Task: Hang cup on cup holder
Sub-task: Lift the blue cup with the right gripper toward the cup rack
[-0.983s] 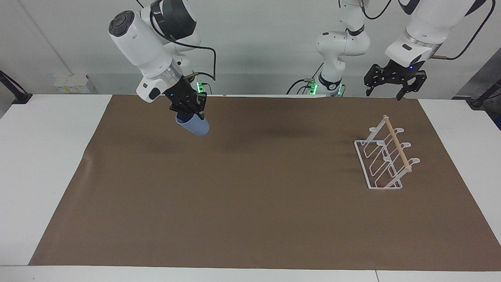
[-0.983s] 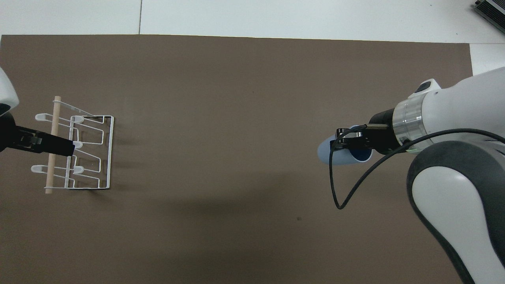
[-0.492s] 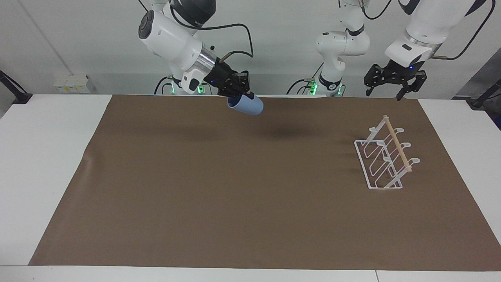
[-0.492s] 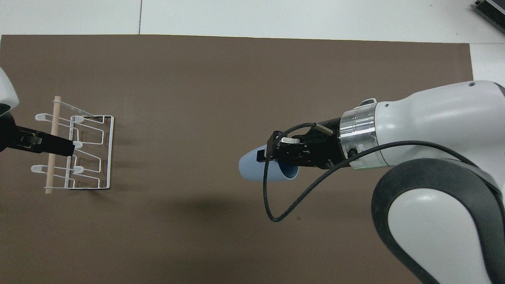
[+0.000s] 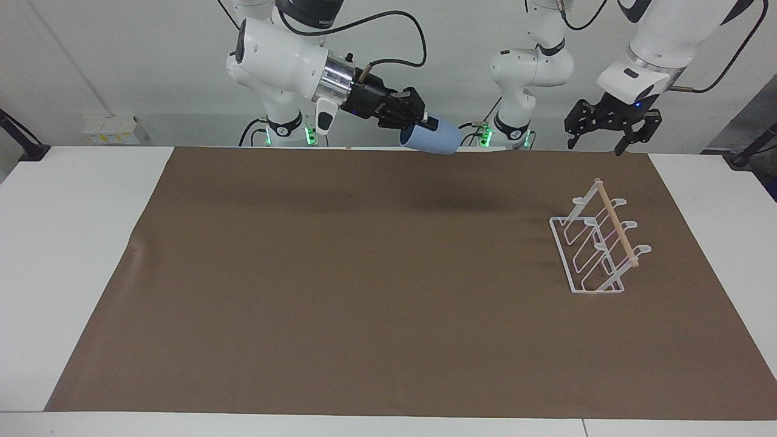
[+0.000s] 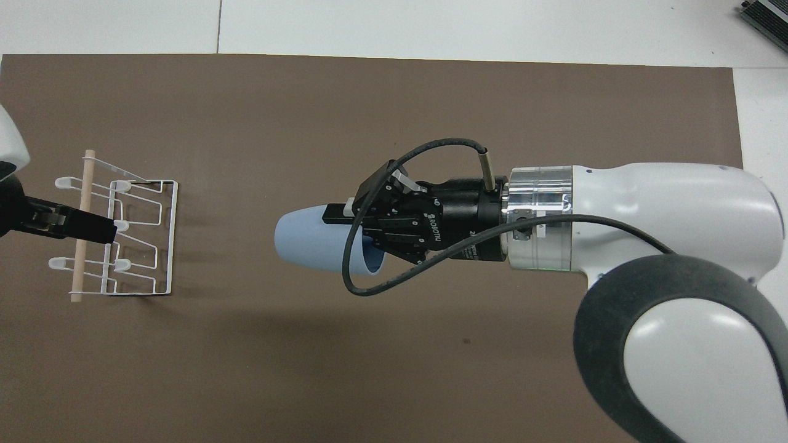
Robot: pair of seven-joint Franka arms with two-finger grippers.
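Observation:
My right gripper (image 5: 423, 128) is shut on the rim of the light-blue cup (image 5: 436, 138). It holds the cup on its side, high over the middle of the mat, base pointing toward the left arm's end. In the overhead view one finger lies along the cup's (image 6: 306, 240) outside and the other is inside its mouth, under the right gripper (image 6: 352, 231). The white wire cup holder (image 5: 598, 243) with its wooden dowel stands empty on the mat at the left arm's end. My left gripper (image 5: 598, 144) waits open, raised above the holder (image 6: 141, 237).
A brown mat (image 5: 364, 291) covers most of the white table (image 5: 67, 243). In the overhead view the left gripper's dark finger (image 6: 83, 226) overlaps the holder's dowel. The right arm's cable loops beside the cup.
My right arm has swung the cup up and across, from over the right arm's end of the mat to over its middle, toward the holder. The left arm has not moved.

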